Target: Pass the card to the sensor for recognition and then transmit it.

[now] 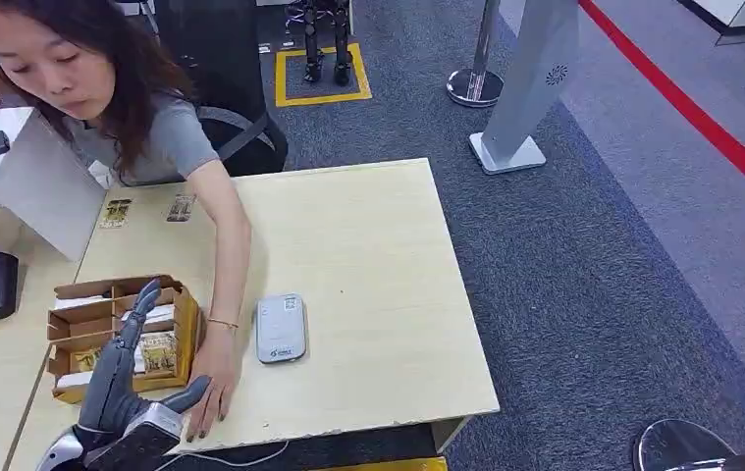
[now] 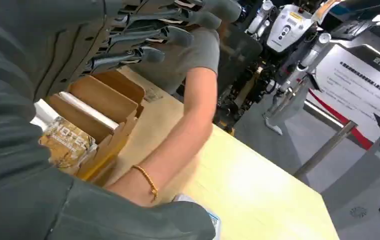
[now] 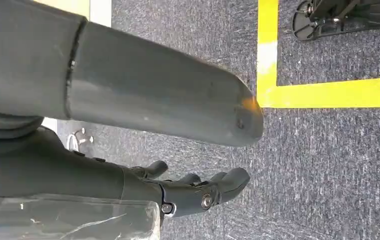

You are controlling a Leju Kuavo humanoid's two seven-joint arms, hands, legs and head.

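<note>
Left robot hand [image 1: 125, 378] is raised over the near-left corner of the table [image 1: 378, 245], fingers spread and straight, holding nothing; fingertips [image 1: 147, 294] reach over the cardboard box [image 1: 184, 324]. In the left wrist view the same dark fingers [image 2: 167, 35] fan out above the box's compartments.

Box: brown corrugated card, open top, split by dividers into several cells. Cards [image 1: 157, 351] stand in the cells, pale with printed yellowish faces; two more printed cards [image 1: 116, 212] lie flat near the table's far-left edge.

A person [image 1: 113, 88] in a grey shirt leans in from the far-left side, arm stretched along the box's right wall, their hand [image 1: 213, 391] flat on the table at the near edge, just beside the robot thumb. Thin gold bracelet at the wrist.

Sensor [image 1: 281, 327]: small grey rounded-rectangle device, smooth plastic, flat on the table, just right of the person's forearm, apart from the box.

Table is pale wood laminate, square-cornered, near edge chipped. Its right half is bare; beyond the right edge, dark blue-grey carpet.

Right robot hand [image 3: 198, 192] hangs over carpet with a yellow floor line, fingers extended, holding nothing.
</note>
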